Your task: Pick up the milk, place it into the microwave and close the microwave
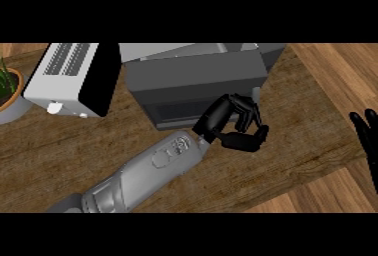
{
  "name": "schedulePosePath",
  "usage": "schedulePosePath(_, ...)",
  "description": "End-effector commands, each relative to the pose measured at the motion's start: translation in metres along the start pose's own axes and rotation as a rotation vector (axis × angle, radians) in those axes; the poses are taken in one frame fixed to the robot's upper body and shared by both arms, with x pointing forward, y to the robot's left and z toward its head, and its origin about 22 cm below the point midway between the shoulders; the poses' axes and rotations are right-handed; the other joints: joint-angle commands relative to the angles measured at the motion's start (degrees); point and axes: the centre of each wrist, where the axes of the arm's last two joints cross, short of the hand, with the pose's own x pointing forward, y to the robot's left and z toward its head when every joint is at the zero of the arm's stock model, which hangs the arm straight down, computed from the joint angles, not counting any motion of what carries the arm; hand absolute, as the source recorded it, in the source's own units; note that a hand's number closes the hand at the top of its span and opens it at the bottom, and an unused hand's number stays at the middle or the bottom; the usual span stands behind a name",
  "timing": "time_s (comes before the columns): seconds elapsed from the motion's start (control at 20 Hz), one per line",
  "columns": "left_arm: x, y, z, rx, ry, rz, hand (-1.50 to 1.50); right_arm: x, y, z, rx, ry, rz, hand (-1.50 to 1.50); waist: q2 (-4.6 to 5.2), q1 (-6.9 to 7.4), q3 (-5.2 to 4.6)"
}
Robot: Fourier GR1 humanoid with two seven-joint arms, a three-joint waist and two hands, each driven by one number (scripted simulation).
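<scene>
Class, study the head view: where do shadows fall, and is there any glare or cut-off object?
Head view: even lighting, no glare; no clear shadow shows on the brown wooden counter beneath the curled black left hand; the black right hand and the green potted plant are cropped by the edges.

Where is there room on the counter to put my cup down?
Bare wood lies below the toaster and plant pot, left of the left hand. More lies between that hand and the resting right hand at the right edge. It is crowded along the top, around the microwave.
</scene>
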Motion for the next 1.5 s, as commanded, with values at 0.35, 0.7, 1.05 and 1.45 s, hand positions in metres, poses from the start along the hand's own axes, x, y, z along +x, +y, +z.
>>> schedulePosePath(0.35, 0.022, 0.017, -0.032, 0.085, -0.025, -0.02, 1.5, 0.014, -0.002, -0.018, 0.076, -0.008, -0.022, -1.5, 1.45, -4.08, 0.2)
schedulePosePath(0.7, 0.028, 0.026, -0.042, 0.147, -0.019, -0.025, 1.5, 0.024, -0.01, -0.025, 0.107, -0.006, -0.01, -1.5, 1.88, -6.39, 0.26)
schedulePosePath(1.05, 0.028, 0.024, -0.042, 0.189, -0.04, 0.0, 1.5, 0.035, -0.018, -0.035, 0.121, -0.005, 0.016, -1.5, 1.7, -7.4, 0.33)
schedulePosePath(1.45, 0.028, 0.022, -0.04, 0.226, -0.06, 0.007, 1.5, 0.045, -0.026, -0.044, 0.142, 0.002, 0.052, -1.5, 1.99, -8.18, 0.38)
